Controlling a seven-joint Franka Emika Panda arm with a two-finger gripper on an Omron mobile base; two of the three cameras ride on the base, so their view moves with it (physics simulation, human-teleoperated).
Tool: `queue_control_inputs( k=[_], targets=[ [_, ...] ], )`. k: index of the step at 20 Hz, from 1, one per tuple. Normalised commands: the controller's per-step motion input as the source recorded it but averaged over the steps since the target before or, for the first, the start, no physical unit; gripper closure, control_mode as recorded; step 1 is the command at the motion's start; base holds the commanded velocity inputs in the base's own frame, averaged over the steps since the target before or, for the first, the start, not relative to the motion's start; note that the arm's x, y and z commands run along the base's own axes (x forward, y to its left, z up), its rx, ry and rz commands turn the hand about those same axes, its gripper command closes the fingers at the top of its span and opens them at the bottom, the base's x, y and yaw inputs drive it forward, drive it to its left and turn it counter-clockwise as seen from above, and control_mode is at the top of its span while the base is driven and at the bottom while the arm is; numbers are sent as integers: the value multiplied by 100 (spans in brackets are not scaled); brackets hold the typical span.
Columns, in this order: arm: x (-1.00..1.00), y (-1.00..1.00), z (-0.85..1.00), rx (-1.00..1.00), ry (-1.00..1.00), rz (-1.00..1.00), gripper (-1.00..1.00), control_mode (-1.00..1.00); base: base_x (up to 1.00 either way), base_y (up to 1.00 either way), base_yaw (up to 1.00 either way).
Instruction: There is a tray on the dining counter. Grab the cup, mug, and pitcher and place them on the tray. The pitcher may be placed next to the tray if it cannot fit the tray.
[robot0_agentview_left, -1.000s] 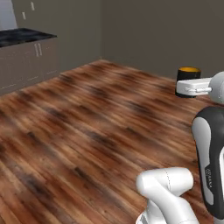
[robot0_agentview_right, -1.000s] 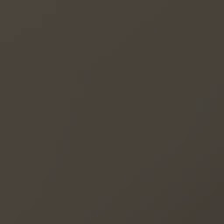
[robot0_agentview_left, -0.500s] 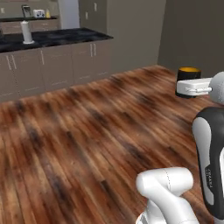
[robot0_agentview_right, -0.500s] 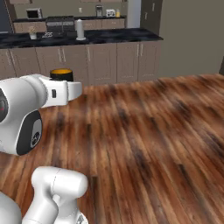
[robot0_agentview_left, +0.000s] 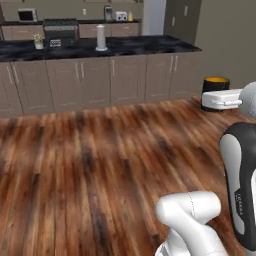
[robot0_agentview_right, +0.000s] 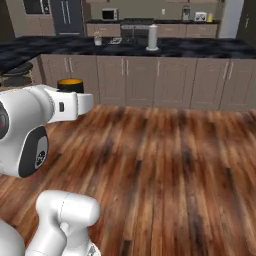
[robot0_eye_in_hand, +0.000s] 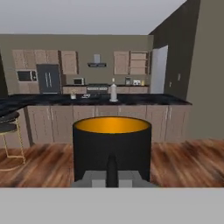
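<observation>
**Mug held aloft, facing the kitchen counter**

While you look along the hand view, you find the mug (robot0_eye_in_hand: 112, 146) right in front of the camera, black outside and orange inside, standing upright with its rim level. The gripper (robot0_eye_in_hand: 112, 173) is clamped on it: the jaws are drawn narrow, with the mug's dark handle between them rising against the near wall of the mug at its lower middle. In the left base view you see the same mug (robot0_agentview_left: 216, 86) at the end of the white hand, at the right edge of the picture, well above the wooden floor (robot0_agentview_left: 100, 165). In the right base view the mug (robot0_agentview_right: 70, 85) peeks over the white hand at the left, only its orange rim and a little of the black wall visible.

Below and beyond the mug, you have bare wooden floor running to a row of tan cabinets (robot0_agentview_right: 165, 82). On top of them lies the dining counter (robot0_agentview_right: 200, 48), black marble veined with white, running across the whole width. On it you can pick out a white cylinder (robot0_agentview_right: 152, 38), which looks like a paper towel roll, and a small potted plant (robot0_agentview_left: 38, 41). At the left of the hand view a bar stool (robot0_eye_in_hand: 11, 131) with thin golden legs stands just beside the counter. Farther back, against the rear wall, you see a stove (robot0_agentview_left: 60, 31), a microwave (robot0_agentview_left: 27, 14) and a dark fridge (robot0_agentview_right: 67, 12).
</observation>
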Motion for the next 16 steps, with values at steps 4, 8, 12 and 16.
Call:
queue_control_inputs(
  k=[4,8,12,16],
  targets=[
    [0,0,0,0,0,0,100,100,98,-23,53],
    [0,0,0,0,0,0,100,100,96,-25,53],
    [0,0,0,0,0,0,100,100,93,-27,50],
    [0,0,0,0,0,0,100,100,91,-30,45]
  ],
)
